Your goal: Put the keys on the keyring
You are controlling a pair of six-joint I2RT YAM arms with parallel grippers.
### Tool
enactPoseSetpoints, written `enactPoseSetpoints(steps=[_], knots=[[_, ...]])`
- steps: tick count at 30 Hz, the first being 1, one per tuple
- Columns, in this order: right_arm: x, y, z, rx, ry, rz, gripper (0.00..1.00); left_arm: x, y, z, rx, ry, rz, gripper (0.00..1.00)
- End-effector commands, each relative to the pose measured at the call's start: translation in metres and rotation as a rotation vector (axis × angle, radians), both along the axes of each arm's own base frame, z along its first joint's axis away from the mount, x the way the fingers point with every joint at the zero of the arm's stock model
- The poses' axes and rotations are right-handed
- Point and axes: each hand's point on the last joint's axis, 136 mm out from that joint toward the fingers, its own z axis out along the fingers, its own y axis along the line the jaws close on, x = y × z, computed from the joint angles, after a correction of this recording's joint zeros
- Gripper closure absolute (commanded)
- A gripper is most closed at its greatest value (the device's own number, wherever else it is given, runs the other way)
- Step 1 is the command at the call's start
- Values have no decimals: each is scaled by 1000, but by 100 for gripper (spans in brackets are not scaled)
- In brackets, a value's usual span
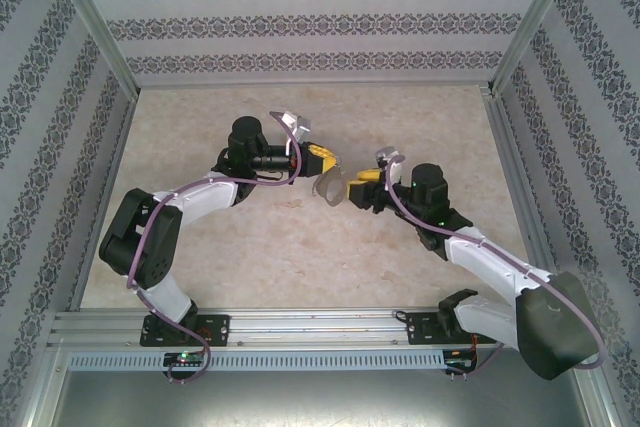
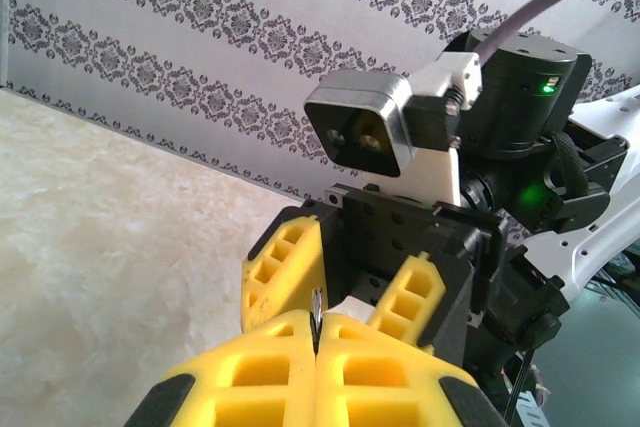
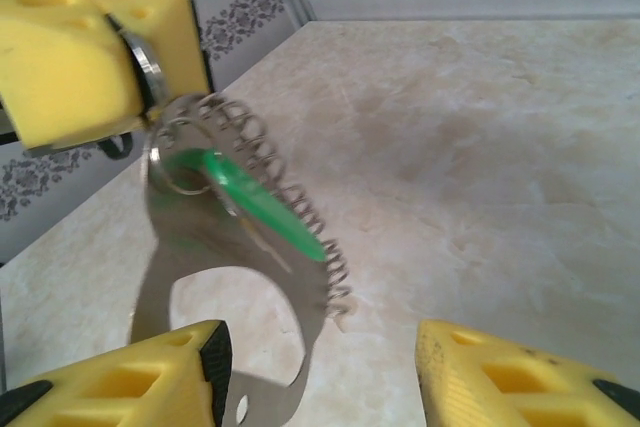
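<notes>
Nearest, the right hand [image 3: 320, 352] is released, its yellow fingers spread wide and pinching nothing. Just past them the keyring [image 3: 158, 267] hangs in the air above the counter [image 3: 480, 147], its lower end close to one finger. The keys [image 3: 265, 207] lie slantwise across its upper half, the green tag beside the coiled side. Farther on, the left hand [image 2: 315, 352] is clenched on the keyring's top edge.

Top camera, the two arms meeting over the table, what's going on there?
The left gripper is shut on the keyring, holding it up above the table. The keys, with their green tag, hang against the ring. The right gripper faces it, open, with the ring's lower end just in front of its fingers, gripping nothing.
</notes>
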Motion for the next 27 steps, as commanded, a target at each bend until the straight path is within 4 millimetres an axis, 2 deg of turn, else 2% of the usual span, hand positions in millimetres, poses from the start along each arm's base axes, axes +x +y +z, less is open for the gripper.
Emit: enactPoseSetpoints(steps=[1, 8, 13, 22, 27], knots=[[-3, 11, 13, 2, -106, 46, 46, -8, -2, 19, -23, -28, -41, 100], [7, 20, 21, 5, -139, 38, 46, -11, -1, 20, -23, -25, -41, 100], [17, 20, 22, -5, -149, 12, 48, -12, -1, 22, -25, -28, -44, 100], [23, 21, 31, -6, -172, 6, 50, -13, -1, 20, -23, -22, -54, 100], [26, 27, 29, -11, -162, 31, 58, -12, -1, 19, -23, -21, -55, 100]])
